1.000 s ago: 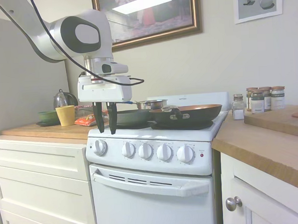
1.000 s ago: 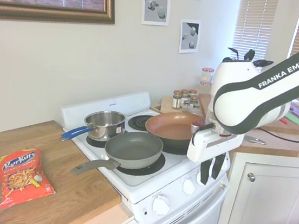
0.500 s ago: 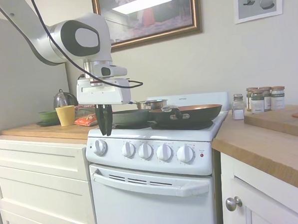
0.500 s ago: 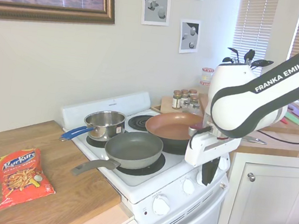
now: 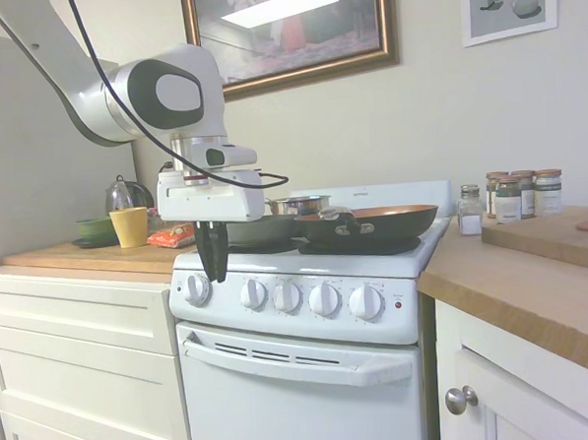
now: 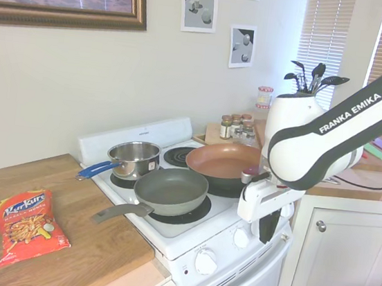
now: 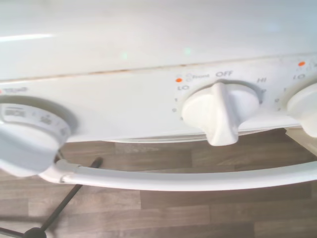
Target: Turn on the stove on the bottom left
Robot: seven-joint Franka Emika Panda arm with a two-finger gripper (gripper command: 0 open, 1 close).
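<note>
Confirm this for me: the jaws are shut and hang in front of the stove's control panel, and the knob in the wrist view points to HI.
One thing is off. The wrist view shows that knob pointing to OFF, not HI. The rest holds: in the first exterior view the gripper has its jaws shut in front of the stove control panel.

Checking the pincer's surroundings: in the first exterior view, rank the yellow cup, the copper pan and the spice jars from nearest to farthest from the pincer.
1. Yellow cup, on the counter left of the pincer.
2. Copper pan, on the stove's right front burner.
3. Spice jars, far right, against the wall.
</note>
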